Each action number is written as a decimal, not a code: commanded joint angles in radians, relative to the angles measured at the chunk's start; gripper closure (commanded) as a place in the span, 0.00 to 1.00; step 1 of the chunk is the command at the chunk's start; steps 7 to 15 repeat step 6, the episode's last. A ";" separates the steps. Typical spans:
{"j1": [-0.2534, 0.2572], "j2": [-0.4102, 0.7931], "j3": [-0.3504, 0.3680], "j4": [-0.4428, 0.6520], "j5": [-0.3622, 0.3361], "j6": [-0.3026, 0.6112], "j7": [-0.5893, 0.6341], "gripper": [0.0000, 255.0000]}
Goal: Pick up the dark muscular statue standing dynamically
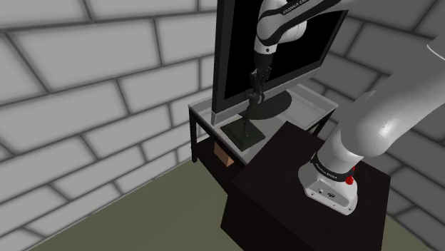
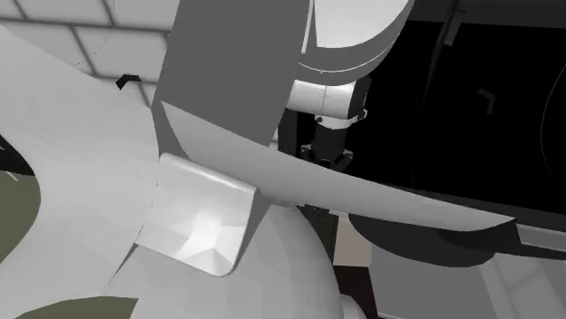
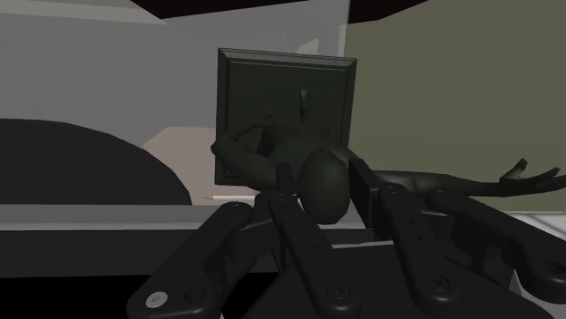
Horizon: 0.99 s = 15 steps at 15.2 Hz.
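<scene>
The arm (image 1: 378, 125) is bent high and reached forward, with the wrist turned downward. The gripper (image 3: 322, 184) is pointed down, its fingers (image 3: 286, 195) pressed against the head of the dark statue (image 3: 272, 149).

Franka arm (image 1: 385, 121): glossy white rounded links, dark grey joints. Small pale lettering on upper link (image 1: 282, 21) and on black band above white base collar (image 1: 329, 191). Red dot (image 1: 349, 180) at collar edge. Gripper (image 3: 322, 186) all black, matte. Angular bars behind fingers (image 3: 295, 222), round pale screw heads (image 3: 337, 292) set in them.
</scene>
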State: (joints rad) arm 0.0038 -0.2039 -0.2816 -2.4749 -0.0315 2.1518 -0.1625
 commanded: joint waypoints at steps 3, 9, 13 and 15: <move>-0.001 -0.032 0.005 0.029 -0.007 -0.059 0.008 1.00; -0.001 -0.041 0.006 0.038 -0.009 -0.076 0.010 1.00; -0.001 -0.041 0.006 0.038 -0.009 -0.076 0.010 1.00; -0.001 -0.041 0.006 0.038 -0.009 -0.076 0.010 1.00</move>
